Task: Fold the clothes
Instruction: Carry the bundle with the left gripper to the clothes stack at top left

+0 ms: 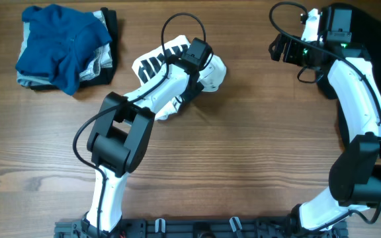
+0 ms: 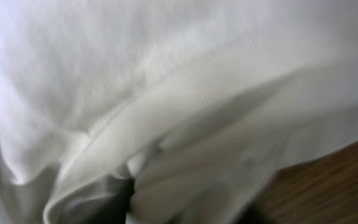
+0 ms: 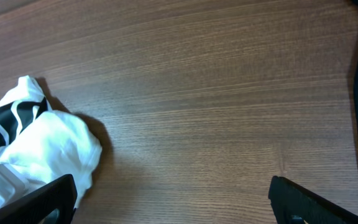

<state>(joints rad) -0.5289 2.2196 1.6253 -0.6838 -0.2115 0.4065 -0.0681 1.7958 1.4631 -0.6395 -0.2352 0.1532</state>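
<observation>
Worktop, overhead: brown wood grain of the worktop (image 1: 243,165) is seen across the whole view, and two white-and-black arms are counted above it.
Clothes, overhead: one crumpled white T-shirt (image 1: 213,73) is found at the upper middle. One pile (image 1: 84,69) at the upper left is made up of a rumpled blue garment (image 1: 61,46) on top, grey fabric (image 1: 28,80) beneath and a black layer (image 1: 113,36) at its right side. One black garment (image 1: 376,33) is spread at the right edge, partly under the right arm.
Writing, overhead: black striped block lettering (image 1: 154,63) is shown on the white T-shirt, but no word can be read.
Left gripper, overhead: the left gripper (image 1: 198,56) is pressed into the white T-shirt.
Right gripper, overhead: the right gripper (image 1: 280,47) is held over bare wood, apart from the white T-shirt.
Left wrist: the view is filled by soft white knit in folds, crossed by one ribbed band (image 2: 185,93). The jaws are hidden, so their state cannot be told.
Right wrist: two dark fingers (image 3: 42,199) are seen in the bottom corners, spread wide with nothing between them. The white T-shirt lies at the left and the black garment at the right edge.
</observation>
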